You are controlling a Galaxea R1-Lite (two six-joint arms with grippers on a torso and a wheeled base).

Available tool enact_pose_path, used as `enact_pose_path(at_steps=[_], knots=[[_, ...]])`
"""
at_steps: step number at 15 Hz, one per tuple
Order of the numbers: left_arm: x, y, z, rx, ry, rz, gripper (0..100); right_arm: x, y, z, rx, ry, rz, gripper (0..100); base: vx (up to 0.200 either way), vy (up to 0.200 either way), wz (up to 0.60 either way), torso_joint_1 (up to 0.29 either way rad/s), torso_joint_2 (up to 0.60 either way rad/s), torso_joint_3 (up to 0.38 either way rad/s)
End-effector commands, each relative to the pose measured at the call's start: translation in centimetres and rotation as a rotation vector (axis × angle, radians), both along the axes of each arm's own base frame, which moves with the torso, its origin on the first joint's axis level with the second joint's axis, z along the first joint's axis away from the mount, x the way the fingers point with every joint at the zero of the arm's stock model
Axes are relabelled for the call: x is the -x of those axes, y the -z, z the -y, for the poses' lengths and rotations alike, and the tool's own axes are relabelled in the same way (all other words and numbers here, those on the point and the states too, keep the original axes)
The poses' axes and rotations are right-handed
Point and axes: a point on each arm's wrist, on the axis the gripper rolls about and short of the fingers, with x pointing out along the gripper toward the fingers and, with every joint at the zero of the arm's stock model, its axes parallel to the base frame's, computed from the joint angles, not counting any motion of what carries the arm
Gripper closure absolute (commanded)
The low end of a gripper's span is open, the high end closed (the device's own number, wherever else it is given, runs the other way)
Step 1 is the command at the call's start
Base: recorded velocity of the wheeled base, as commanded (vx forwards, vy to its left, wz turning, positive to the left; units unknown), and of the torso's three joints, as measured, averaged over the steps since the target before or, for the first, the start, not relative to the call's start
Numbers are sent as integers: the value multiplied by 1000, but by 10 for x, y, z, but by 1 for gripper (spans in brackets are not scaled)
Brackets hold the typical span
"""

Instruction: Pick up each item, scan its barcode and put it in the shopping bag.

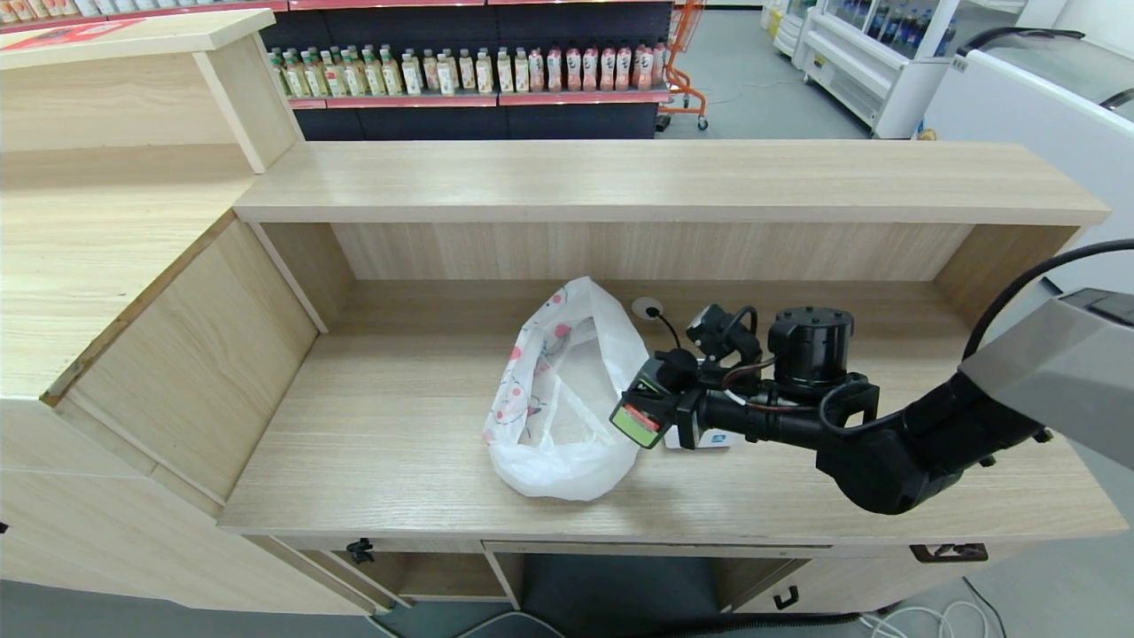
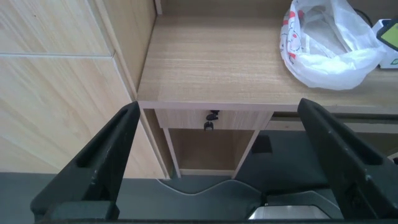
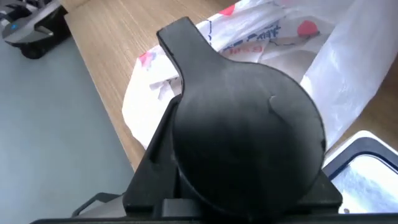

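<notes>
Right gripper [image 1: 666, 406] clamps black item beside bag [image 1: 567, 390]; release it into the bag; left gripper [image 2: 217, 111] gapes empty

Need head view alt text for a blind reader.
The right gripper hangs over a wooden checkout counter, a green-and-red-faced object at its tip, beside the open mouth of a white shopping bag with red print. A white box lies on the counter under the arm; bottles line a shelf behind.

Mostly hidden under right arm [image 1: 886, 447]: white box [image 1: 718, 439]; shopping bag [image 3: 348, 56] partly blocked by blurred black object [image 3: 249, 143]
</notes>
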Motion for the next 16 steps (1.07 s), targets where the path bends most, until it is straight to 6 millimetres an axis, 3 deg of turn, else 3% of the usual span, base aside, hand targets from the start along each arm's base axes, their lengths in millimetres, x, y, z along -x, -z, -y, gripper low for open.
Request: enact_pose_path(at_steps=[1, 8, 12, 16], knots=[[0, 0, 0, 1, 0, 0, 0, -11, 7, 4, -3, -4, -7, 100, 0, 0, 0, 0, 0, 0], [0, 0, 0, 1, 0, 0, 0, -50, 29, 14, -49, -132, -29, 100, 0, 0, 0, 0, 0, 0], [0, 0, 0, 1, 0, 0, 0, -65, 38, -2, -73, -144, -38, 100, 0, 0, 0, 0, 0, 0], [0, 0, 0, -1, 0, 0, 0, -67, 49, -19, -66, -177, -42, 100, 0, 0, 0, 0, 0, 0]])
